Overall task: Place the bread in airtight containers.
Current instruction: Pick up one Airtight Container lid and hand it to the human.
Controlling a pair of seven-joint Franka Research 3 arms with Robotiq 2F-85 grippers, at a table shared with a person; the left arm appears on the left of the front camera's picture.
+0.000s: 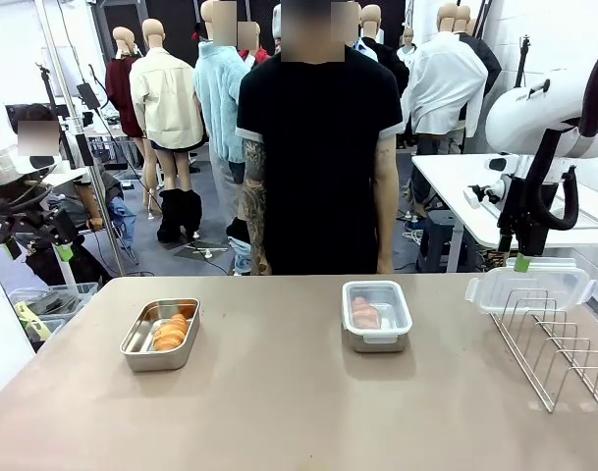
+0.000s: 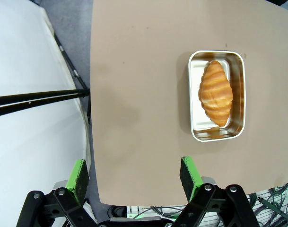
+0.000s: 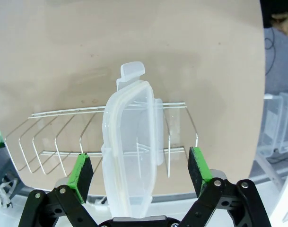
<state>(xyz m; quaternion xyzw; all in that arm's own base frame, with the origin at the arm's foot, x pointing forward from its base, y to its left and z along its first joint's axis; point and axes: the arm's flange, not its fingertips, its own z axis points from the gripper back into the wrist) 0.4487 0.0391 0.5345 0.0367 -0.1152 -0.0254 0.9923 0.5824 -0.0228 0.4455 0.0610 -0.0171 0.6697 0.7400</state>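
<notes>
Clear plastic clip lid [image 3: 130,156] stands on edge in wire rack [image 3: 54,137], between spread green pads of right gripper [image 3: 140,172], untouched. Left gripper [image 2: 133,176] empty, jaws apart, off table edge. Golden ridged croissant [image 2: 215,92] lies in open steel tin [image 2: 195,97]; second croissant [image 1: 364,313] in lidded tin [image 1: 376,315]. Judgement: lidding step; next, close on lid, carry to open tin.

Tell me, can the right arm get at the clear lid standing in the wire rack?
Probably yes. The right tool hangs open with the clear lid upright between its green pads, and nothing but the wire rack stands beside it.
</notes>
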